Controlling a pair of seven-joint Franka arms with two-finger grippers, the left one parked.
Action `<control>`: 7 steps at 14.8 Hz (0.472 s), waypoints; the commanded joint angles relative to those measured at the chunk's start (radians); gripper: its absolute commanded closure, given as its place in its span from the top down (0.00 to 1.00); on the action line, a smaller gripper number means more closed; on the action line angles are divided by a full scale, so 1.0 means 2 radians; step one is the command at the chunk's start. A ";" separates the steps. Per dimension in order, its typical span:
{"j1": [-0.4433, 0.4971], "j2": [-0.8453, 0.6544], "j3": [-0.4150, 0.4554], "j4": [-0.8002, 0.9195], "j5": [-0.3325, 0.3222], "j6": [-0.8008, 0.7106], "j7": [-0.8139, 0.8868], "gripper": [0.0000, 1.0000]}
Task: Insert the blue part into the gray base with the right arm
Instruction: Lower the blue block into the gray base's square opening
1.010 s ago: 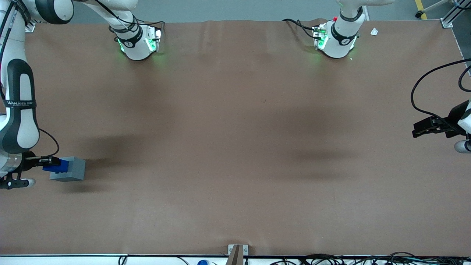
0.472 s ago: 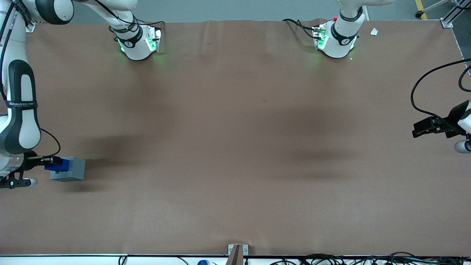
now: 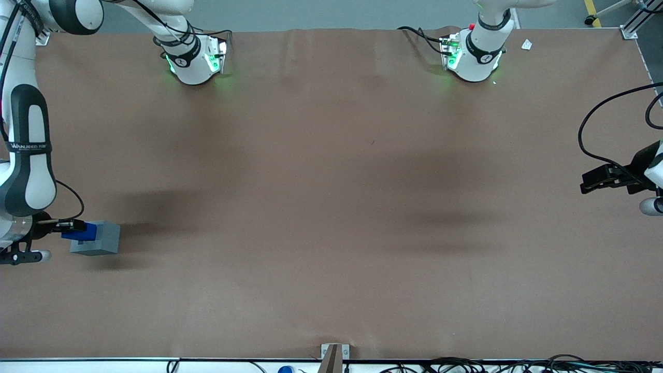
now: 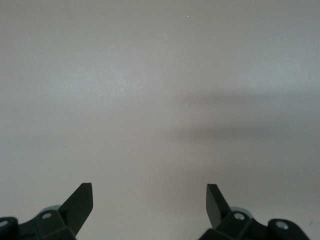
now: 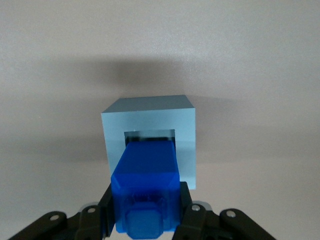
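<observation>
- Your gripper (image 5: pixel 145 212), lower left of the front view, is clamped on the blue part (image 5: pixel 145 187).
- Blue part's lower end sits in the gray base's (image 5: pixel 150 112) recess; base on the table (image 3: pixel 331 207).

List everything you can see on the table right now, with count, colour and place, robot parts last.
blue part: one, bright blue, held over the gray base's recess, lower end at or just inside the opening.
gray base: one, matte gray, on the table at the working arm's end.
table: one, brown covering.
white scrap: one, near the parked arm's base, farther from the front camera.
gripper: one, black, shut on the blue part above the gray base.
right arm: one, white with black bands.
</observation>
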 commanded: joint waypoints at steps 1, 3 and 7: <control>-0.001 0.001 -0.001 -0.003 -0.002 -0.001 0.003 0.01; -0.001 0.001 -0.001 -0.009 -0.002 -0.001 0.002 0.01; 0.000 0.004 -0.001 -0.009 -0.002 -0.001 0.002 0.01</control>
